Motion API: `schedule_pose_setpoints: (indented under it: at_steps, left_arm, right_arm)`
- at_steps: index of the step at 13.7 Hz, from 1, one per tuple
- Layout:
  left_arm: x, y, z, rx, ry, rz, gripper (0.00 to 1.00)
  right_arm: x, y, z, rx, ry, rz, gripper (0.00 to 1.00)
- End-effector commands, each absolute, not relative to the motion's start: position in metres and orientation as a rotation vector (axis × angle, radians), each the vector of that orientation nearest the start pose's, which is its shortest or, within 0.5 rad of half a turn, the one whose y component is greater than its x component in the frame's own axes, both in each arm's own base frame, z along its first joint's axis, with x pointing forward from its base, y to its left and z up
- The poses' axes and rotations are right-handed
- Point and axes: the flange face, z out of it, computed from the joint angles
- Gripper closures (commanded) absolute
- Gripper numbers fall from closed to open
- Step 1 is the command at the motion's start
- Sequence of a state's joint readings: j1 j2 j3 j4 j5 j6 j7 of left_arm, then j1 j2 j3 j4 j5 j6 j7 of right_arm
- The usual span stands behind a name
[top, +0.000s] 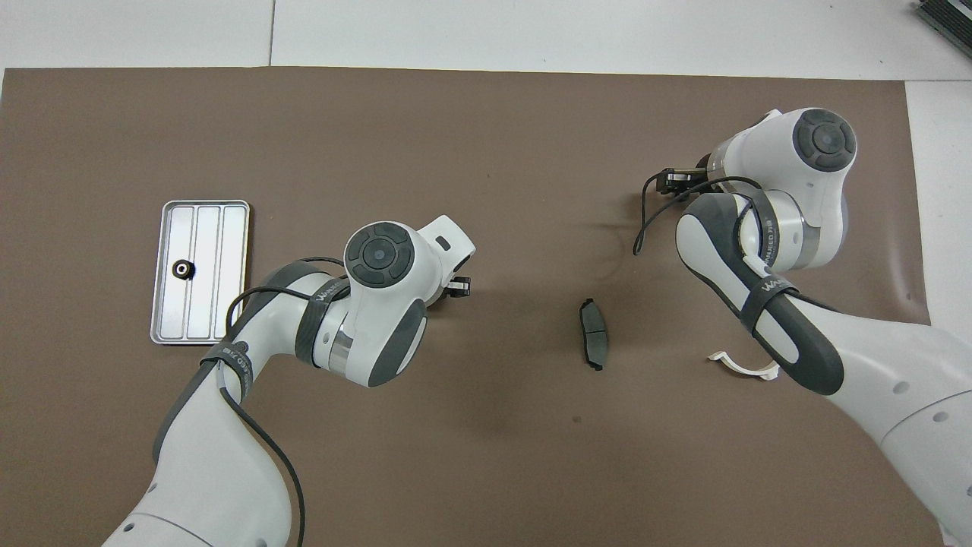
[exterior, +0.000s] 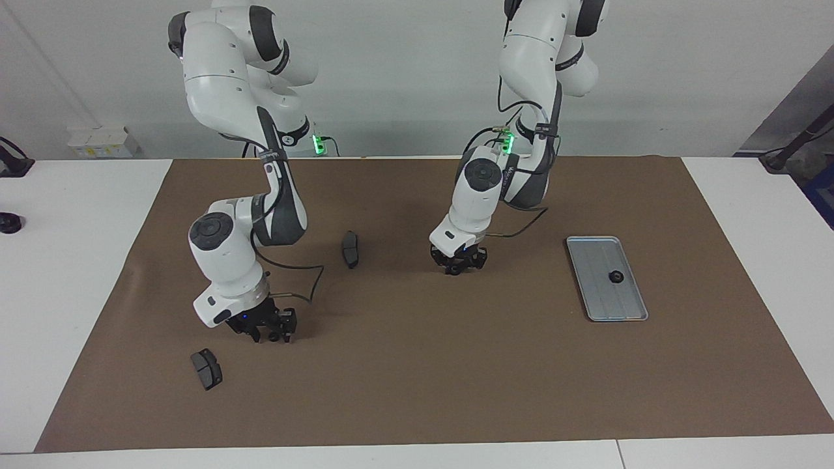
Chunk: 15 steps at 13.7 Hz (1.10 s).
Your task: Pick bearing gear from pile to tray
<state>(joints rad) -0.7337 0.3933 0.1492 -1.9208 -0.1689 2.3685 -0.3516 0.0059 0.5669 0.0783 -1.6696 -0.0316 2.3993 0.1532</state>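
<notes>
Brown matting (exterior: pixel 417 365) covers the white table (exterior: pixel 71 260) under both arms. Nearest the robots, a white half-ring bracket (top: pixel 740 367) lies by the right arm. One brake pad (exterior: pixel 350 249) lies between the two grippers. The left gripper (exterior: pixel 458 267) sits low over the mat, fingertips partly open; whether they hold anything cannot be told. Beside it, toward the left arm's end, the tray (exterior: pixel 596 257) carries one gear (exterior: pixel 615 277). The right gripper (exterior: pixel 270 335) is down at the mat, fingers around a small dark part; their state cannot be told. Just beside it lies another brake pad (exterior: pixel 206 369).

Bright, even overhead light, soft faint shadows under both arms, sharp focus, slight sheen on the tray (top: pixel 201 220).
</notes>
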Motion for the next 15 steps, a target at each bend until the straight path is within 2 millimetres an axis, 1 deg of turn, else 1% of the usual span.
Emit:
schedule_pose_setpoints:
  at_steps: [1, 2, 3, 4, 5, 6, 8, 9, 11, 12, 13, 14, 15]
  left_arm:
    - [0.519, -0.343, 0.293, -3.199, 0.185, -0.015, 0.87]
    - [0.523, -0.343, 0.298, -3.199, 0.184, -0.008, 0.88]
    - [0.528, -0.346, 0.306, -3.199, 0.181, 0.002, 0.87]
    - [0.534, -0.345, 0.313, -3.197, 0.178, 0.014, 0.81]
    - [0.54, -0.342, 0.32, -3.201, 0.164, 0.008, 0.72]
    - [0.542, -0.343, 0.323, -3.206, 0.162, -0.002, 0.63]
    - [0.547, -0.342, 0.33, -3.213, 0.154, -0.024, 0.48]
    - [0.549, -0.339, 0.33, -3.214, 0.144, -0.026, 0.44]
    - [0.551, -0.336, 0.327, -3.217, 0.131, -0.041, 0.43]
    - [0.551, -0.335, 0.325, -3.217, 0.13, -0.046, 0.43]
    - [0.549, -0.334, 0.321, -3.217, 0.13, -0.052, 0.43]
    - [0.548, -0.331, 0.317, -3.218, 0.126, -0.065, 0.43]
    - [0.546, -0.33, 0.313, -3.22, 0.126, -0.075, 0.43]
  right_arm:
    - [0.693, 0.051, 0.288, -3.076, 0.078, -0.237, 0.48]
    - [0.692, 0.052, 0.287, -3.077, 0.075, -0.223, 0.55]
    - [0.691, 0.052, 0.287, -3.079, 0.075, -0.216, 0.66]
    - [0.691, 0.051, 0.289, -3.079, 0.077, -0.216, 0.78]
    - [0.69, 0.051, 0.29, -3.08, 0.077, -0.209, 0.94]
    - [0.689, 0.051, 0.294, -3.08, 0.08, -0.202, 1.0]
    - [0.687, 0.054, 0.312, -3.083, 0.082, -0.195, 1.0]
    - [0.685, 0.059, 0.326, -3.084, 0.079, -0.197, 1.0]
    - [0.681, 0.07, 0.349, -3.081, 0.099, -0.193, 1.0]
    - [0.678, 0.09, 0.357, -3.068, 0.11, -0.195, 1.0]
    - [0.677, 0.103, 0.362, -3.058, 0.151, -0.205, 1.0]
    - [0.676, 0.125, 0.367, -3.045, 0.177, -0.212, 1.0]
    - [0.676, 0.138, 0.372, -3.034, 0.216, -0.223, 1.0]
